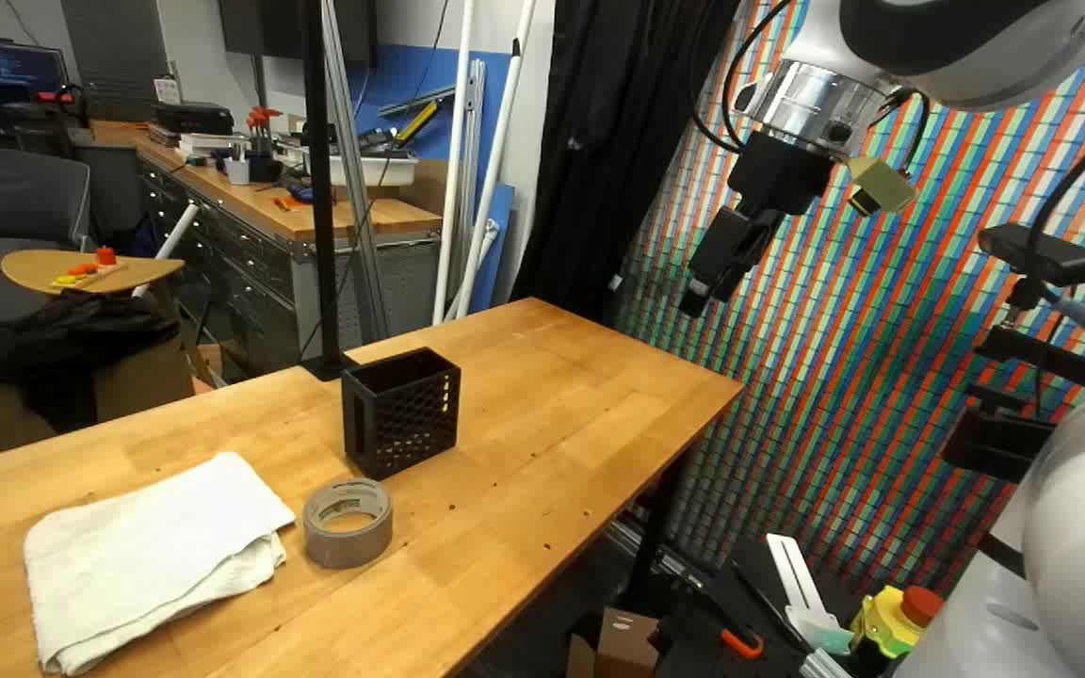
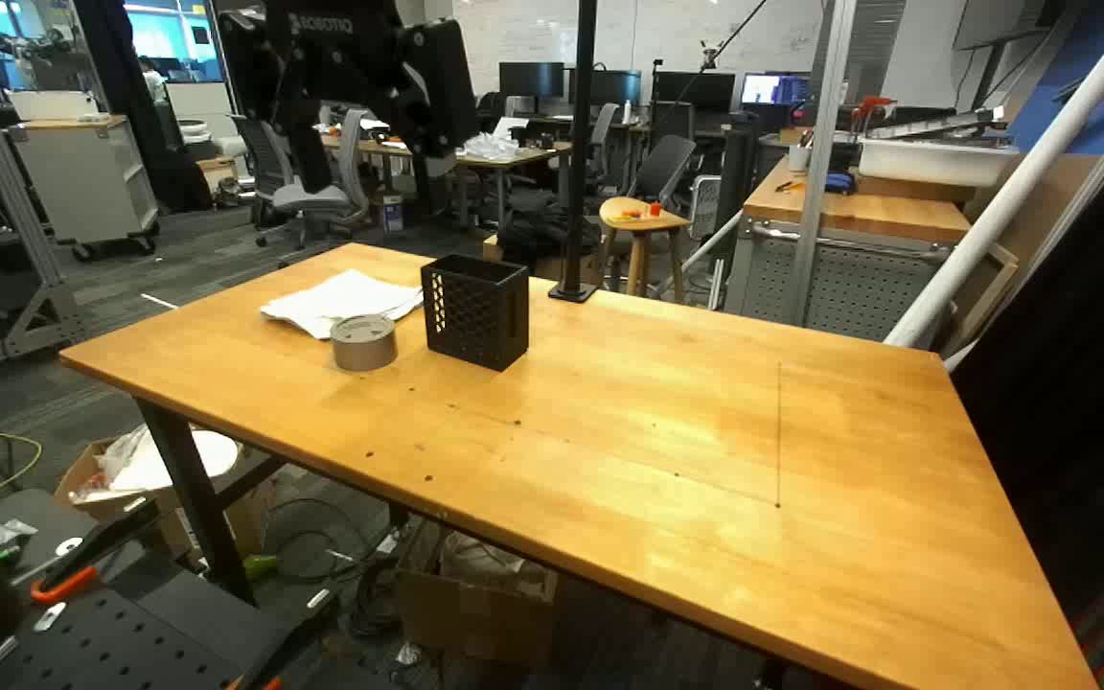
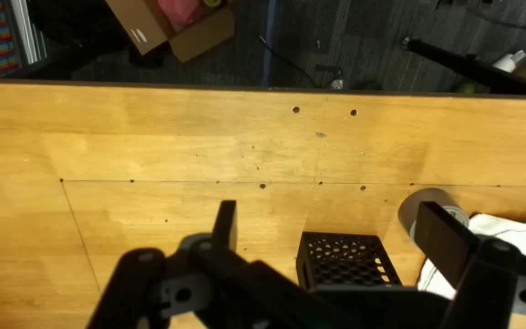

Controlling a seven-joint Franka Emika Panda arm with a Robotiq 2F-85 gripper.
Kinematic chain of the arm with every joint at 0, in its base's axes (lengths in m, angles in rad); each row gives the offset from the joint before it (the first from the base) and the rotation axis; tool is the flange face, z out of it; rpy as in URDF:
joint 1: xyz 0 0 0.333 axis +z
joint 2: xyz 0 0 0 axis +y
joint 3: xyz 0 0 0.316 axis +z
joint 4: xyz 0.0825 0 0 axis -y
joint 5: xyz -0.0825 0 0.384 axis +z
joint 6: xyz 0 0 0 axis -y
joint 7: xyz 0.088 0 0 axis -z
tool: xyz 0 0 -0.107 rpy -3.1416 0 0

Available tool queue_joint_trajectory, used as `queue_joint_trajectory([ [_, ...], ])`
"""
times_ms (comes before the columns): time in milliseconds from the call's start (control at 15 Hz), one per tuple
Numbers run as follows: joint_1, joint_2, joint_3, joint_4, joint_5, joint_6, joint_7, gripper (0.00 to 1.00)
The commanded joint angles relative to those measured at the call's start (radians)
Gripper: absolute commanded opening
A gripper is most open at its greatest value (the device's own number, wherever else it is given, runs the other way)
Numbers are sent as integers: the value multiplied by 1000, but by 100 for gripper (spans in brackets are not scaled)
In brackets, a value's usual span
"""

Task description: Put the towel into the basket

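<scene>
While the gripper (image 3: 328, 218) is held high, well clear of the table (image 1: 552, 428), its fingers (image 3: 445, 244) are spread wide apart (most plainly seen in the wrist view). The towel (image 1: 156, 551) is laid folded on the table, outside the basket (image 1: 411, 424), which is stood upright near the tape (image 1: 349, 546). The towel and tape are set close together; whether they are touching cannot be told.
</scene>
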Motion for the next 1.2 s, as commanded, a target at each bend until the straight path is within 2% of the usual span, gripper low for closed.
queue_joint_trajectory([
  [0,-3,1,4,3,4,-2,-2,100],
  [867,-3,-1,3,5,4,-2,-2,100],
  [1133,74,68,106,32,25,22,53,100],
])
